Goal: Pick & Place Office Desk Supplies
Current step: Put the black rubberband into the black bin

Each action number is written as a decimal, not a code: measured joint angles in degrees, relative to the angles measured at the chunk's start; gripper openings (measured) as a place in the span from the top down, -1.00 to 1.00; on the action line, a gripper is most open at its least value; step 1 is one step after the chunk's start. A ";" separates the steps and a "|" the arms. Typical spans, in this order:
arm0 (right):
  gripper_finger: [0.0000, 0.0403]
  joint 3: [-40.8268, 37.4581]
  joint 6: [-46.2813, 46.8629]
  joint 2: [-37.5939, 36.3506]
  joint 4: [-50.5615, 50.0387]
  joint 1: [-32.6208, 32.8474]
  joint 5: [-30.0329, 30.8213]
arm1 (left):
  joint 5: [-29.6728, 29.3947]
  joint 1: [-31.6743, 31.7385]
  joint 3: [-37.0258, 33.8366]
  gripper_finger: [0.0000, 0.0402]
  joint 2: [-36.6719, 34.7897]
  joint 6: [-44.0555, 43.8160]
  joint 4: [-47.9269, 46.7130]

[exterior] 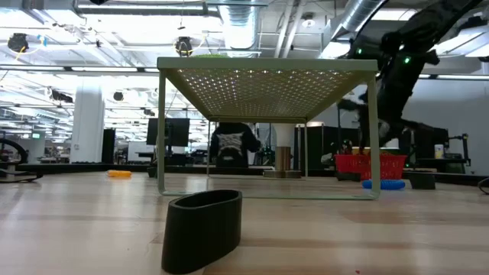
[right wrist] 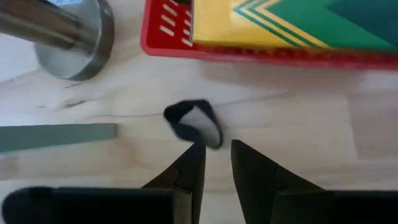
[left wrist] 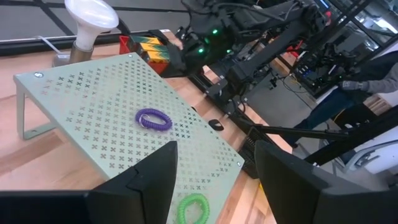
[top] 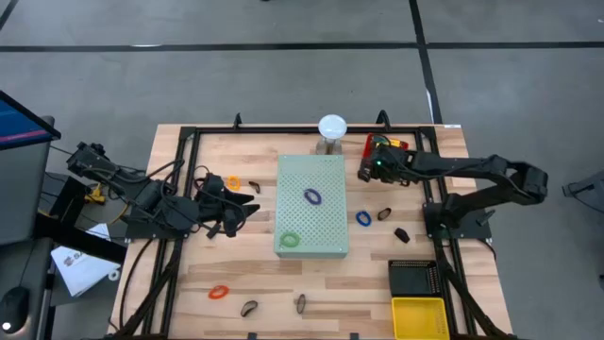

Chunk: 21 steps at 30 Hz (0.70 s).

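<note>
My right gripper points down at the table beside the red basket, which holds yellow-green and teal boxes. Its fingers stand a narrow gap apart with nothing between them. A small black clip stands on the wood just past the fingertips. My left gripper hovers open left of the pale-green board, pointing at it. A purple loop and a green loop lie on the board. My right gripper comes at the black clip from above, slanting down. The fingertips are still a little above the clip. The clip stands on edge on the table.
On the table lie a blue loop, black clips and orange loops. A white dome on a grey stand stands behind the board. A yellow bin and a black tray sit near right.
</note>
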 joint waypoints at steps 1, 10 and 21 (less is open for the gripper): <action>0.63 -0.09 -1.38 1.00 1.63 0.16 0.02 | 0.00 0.00 0.00 -0.05 0.00 0.00 0.00; 0.63 -0.06 -2.75 8.04 7.25 0.22 -0.54 | 0.02 0.00 0.00 -0.05 0.00 -0.22 0.19; 0.63 0.07 -3.17 15.71 11.31 -0.36 -1.97 | 0.02 0.13 0.00 -0.05 0.00 -0.26 0.42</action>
